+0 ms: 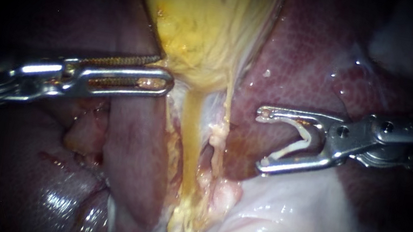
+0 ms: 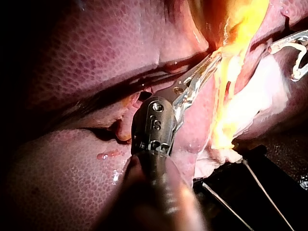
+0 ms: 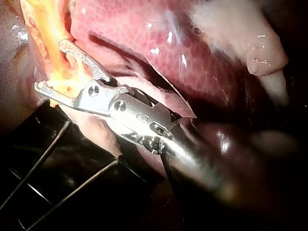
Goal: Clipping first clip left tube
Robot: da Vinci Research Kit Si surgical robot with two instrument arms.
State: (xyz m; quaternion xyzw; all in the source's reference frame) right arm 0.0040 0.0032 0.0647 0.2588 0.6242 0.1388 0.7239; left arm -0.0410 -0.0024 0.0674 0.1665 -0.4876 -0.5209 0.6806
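The yellow gallbladder hangs down the middle and narrows into two strands. The thick yellow left tube runs down beside a thinner pale right tube. My left instrument comes in from the left, its jaws shut on the gallbladder's lower edge; in the left wrist view its jaws reach the yellow tissue. My right instrument stands right of both tubes and clear of them, jaws wide apart with a white clip seated between them. In the right wrist view its jaws lie in front of the yellow tissue.
Dark red liver lies behind and to both sides, with a fold just left of the tubes. Pale white tissue bulges below my right instrument. A black frame with thin rods lies under the tissue's edge.
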